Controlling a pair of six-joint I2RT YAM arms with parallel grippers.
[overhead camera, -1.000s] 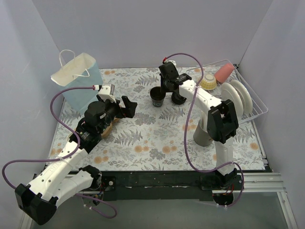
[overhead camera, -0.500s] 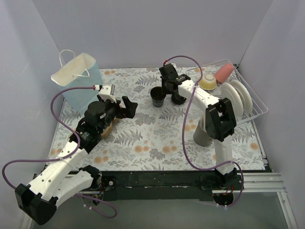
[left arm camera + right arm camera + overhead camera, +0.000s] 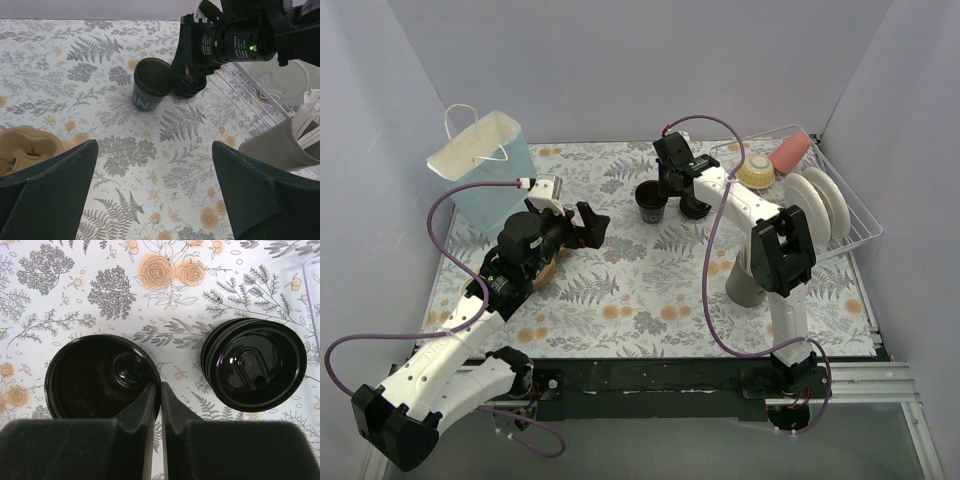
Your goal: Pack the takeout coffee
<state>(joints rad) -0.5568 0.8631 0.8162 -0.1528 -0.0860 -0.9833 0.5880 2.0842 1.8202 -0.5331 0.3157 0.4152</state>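
An open black paper cup (image 3: 95, 380) without a lid stands on the floral tablecloth; it also shows in the top view (image 3: 650, 205) and the left wrist view (image 3: 150, 90). A stack of round black lids (image 3: 255, 365) lies just right of it. My right gripper (image 3: 160, 390) is shut on the cup's right rim, one finger inside and one outside. My left gripper (image 3: 155, 150) is open and empty, held above the cloth to the cup's left (image 3: 590, 222).
A blue paper bag (image 3: 490, 170) stands at the back left. A brown cardboard cup carrier (image 3: 25, 150) lies under the left arm. A grey holder with white utensils (image 3: 280, 145) stands at the right, with a wire dish rack (image 3: 850, 235) behind it.
The right arm has shifted very slightly at the cup. The cup, the lids and the left arm have not visibly moved.
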